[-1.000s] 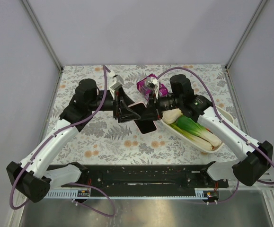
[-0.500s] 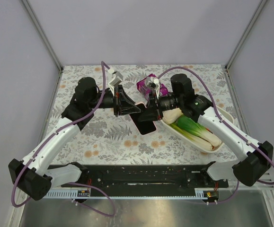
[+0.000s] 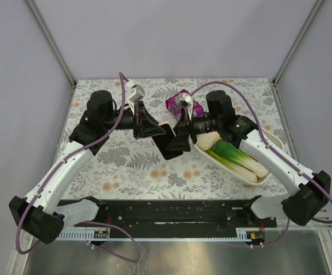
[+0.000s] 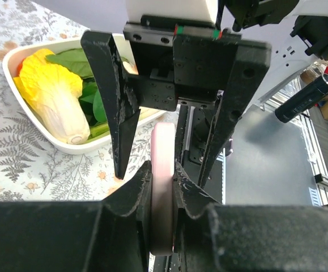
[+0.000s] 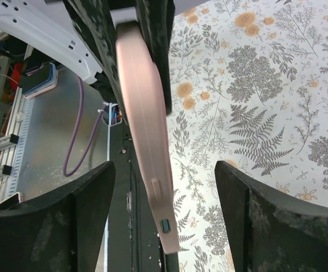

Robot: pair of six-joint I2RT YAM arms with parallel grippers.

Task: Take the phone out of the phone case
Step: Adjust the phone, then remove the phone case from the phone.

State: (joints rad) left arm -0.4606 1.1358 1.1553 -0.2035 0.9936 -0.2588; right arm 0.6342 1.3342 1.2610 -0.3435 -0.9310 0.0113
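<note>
The phone sits in a pink phone case (image 3: 167,127) held edge-up in the air above the middle of the table, its dark face (image 3: 175,147) toward the camera. My left gripper (image 3: 159,131) is shut on the case; the left wrist view shows both fingers pressed on the pink edge (image 4: 162,187) at the left gripper (image 4: 162,170). My right gripper (image 3: 179,136) faces it from the right, open. In the right wrist view the case (image 5: 144,130) hangs between the spread fingers of the right gripper (image 5: 164,165), touching neither.
A white tray (image 3: 256,181) at the right holds a leek (image 3: 237,156) and a pale vegetable; its rim shows as the tray (image 4: 56,144) in the left wrist view. A purple packet (image 3: 177,103) lies behind the grippers. A floral cloth covers the table.
The left gripper has closed on the pink case. The right gripper, shut on it before, has opened and let go. The left arm shifted slightly back and left.
</note>
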